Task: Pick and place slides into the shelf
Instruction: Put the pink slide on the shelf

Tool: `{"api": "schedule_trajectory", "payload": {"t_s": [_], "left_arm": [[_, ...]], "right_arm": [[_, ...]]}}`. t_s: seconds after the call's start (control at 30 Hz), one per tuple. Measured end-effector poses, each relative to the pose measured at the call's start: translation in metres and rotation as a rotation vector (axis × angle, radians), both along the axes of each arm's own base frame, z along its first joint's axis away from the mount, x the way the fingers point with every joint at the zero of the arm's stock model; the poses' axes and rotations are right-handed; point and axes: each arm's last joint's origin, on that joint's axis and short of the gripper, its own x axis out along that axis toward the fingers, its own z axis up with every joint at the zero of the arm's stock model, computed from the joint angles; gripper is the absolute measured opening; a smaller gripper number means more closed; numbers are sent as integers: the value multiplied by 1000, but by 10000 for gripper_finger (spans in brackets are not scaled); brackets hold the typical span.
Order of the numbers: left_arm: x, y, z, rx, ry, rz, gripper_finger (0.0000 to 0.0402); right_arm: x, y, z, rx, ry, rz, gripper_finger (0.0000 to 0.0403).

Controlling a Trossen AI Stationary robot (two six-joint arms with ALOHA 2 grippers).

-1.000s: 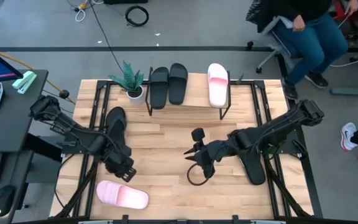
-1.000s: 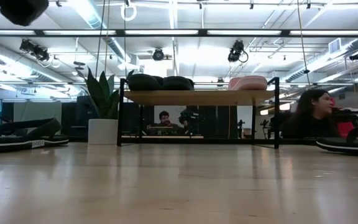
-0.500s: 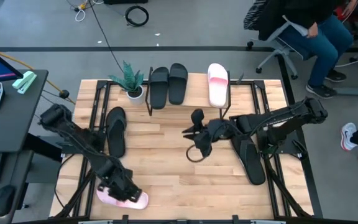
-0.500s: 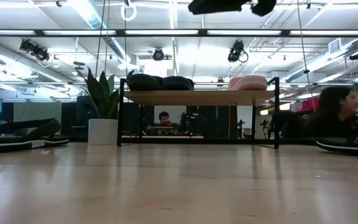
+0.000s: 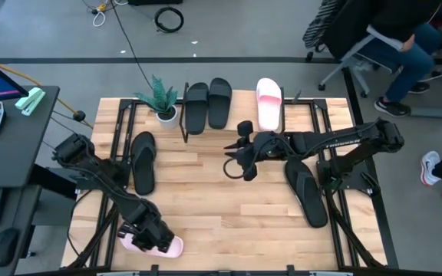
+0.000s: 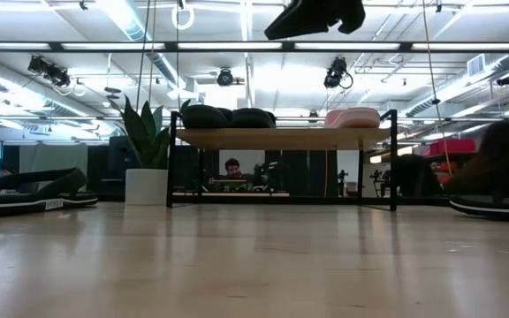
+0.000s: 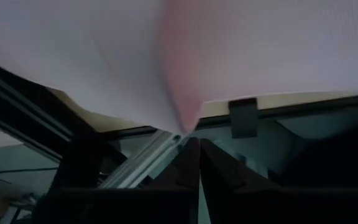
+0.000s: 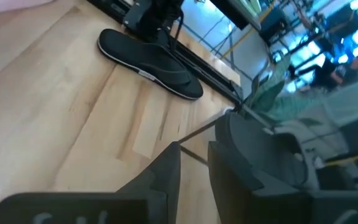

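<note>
Now the left gripper (image 5: 153, 236) has come down onto the pink slide (image 5: 167, 247) at the front edge of the tabletop (image 5: 206, 207), well apart from the shelf (image 5: 232, 115); a second ago it hung just behind that slide. Its wrist view is filled by pale pink, with the fingers (image 7: 191, 168) pressed together just under the slide's edge, so I cannot tell whether they grip it. The right gripper (image 5: 244, 157) has swung from mid-tabletop up to just beside the shelf, near the pink slide already on it (image 5: 268, 103); its fingers (image 8: 166, 174) look nearly closed and hold nothing. Two black slides (image 5: 208, 102) also sit on the shelf. The next pick is likely starting.
</note>
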Motion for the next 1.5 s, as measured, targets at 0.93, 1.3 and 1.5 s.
{"api": "schedule_trajectory", "payload": {"t_s": [0.93, 1.3, 1.5], "left_arm": [[-11, 17, -6, 199, -161, -384, 88], [0, 42, -6, 255, -211, -565, 132], [20, 76, -7, 406, -263, -611, 117]], "right_arm": [[-5, 1, -8, 218, 48, -115, 87], [-5, 1, -9, 150, 70, -79, 87], [-5, 1, -8, 113, 71, -59, 87]]}}
